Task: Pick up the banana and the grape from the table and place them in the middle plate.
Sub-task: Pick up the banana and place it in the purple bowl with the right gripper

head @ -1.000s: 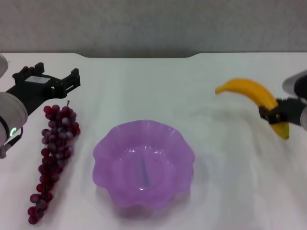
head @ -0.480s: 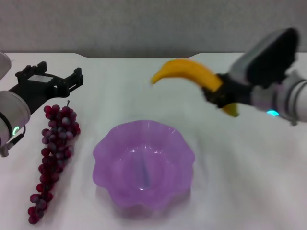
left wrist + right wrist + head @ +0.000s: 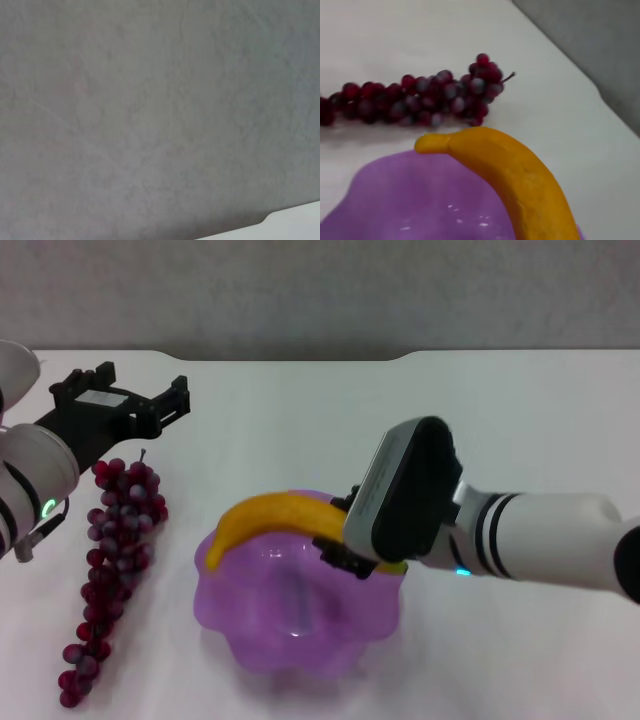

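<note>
One gripper, the right [image 3: 345, 545], clamps the banana [image 3: 270, 517] over the middle plate [image 3: 290, 645].

Non-task stuff: just a plain grey wall [image 3: 320, 290] behind the far edge of the white surface. It runs the full width of the head view, flat, faintly mottled. Left wrist view is almost all that same grey wall [image 3: 150, 110]. Right wrist view catches a wedge of it [image 3: 600, 45] past the edge.
</note>
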Controlling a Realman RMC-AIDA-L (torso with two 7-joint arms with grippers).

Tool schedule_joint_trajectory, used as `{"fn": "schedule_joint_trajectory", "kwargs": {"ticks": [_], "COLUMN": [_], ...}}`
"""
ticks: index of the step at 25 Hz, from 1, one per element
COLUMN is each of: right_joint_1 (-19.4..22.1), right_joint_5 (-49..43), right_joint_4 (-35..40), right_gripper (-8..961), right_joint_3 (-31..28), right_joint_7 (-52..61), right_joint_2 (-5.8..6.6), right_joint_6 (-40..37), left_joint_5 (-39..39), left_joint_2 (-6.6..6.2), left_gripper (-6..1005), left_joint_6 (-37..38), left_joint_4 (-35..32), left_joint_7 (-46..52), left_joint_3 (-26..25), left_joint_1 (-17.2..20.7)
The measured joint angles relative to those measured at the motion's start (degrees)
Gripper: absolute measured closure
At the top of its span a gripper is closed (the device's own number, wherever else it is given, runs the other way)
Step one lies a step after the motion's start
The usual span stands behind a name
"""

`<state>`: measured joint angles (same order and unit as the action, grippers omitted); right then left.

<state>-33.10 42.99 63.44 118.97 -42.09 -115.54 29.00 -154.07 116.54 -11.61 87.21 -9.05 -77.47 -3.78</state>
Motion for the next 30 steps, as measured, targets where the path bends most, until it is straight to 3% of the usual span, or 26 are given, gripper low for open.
{"fn": "schedule_joint_trajectory", "kwargs": {"ticks": [9, 30], "right_joint_1": [0.6, 0.8], "right_joint_5": [0.0, -0.5], "right_joint_4": [-0.7, -3.5], "right_gripper": [457, 446], "right_joint_3": [4.0, 4.2], "right_joint_7": [0.1, 3.1], "right_joint_2": [0.03, 0.11], "right_joint_6": [-1.8, -1.5], "left_joint_5": [0.0, 0.0], "left_joint_2": [0.00, 0.00], "left_gripper": [114, 114], "left_joint_6": [-0.2, -0.3], "left_joint_4": [0.1, 0.2], "left_joint_7": [0.0, 0.0], "left_joint_3": [0.0, 0.0], "left_joint_1": [0.0, 0.0]}}
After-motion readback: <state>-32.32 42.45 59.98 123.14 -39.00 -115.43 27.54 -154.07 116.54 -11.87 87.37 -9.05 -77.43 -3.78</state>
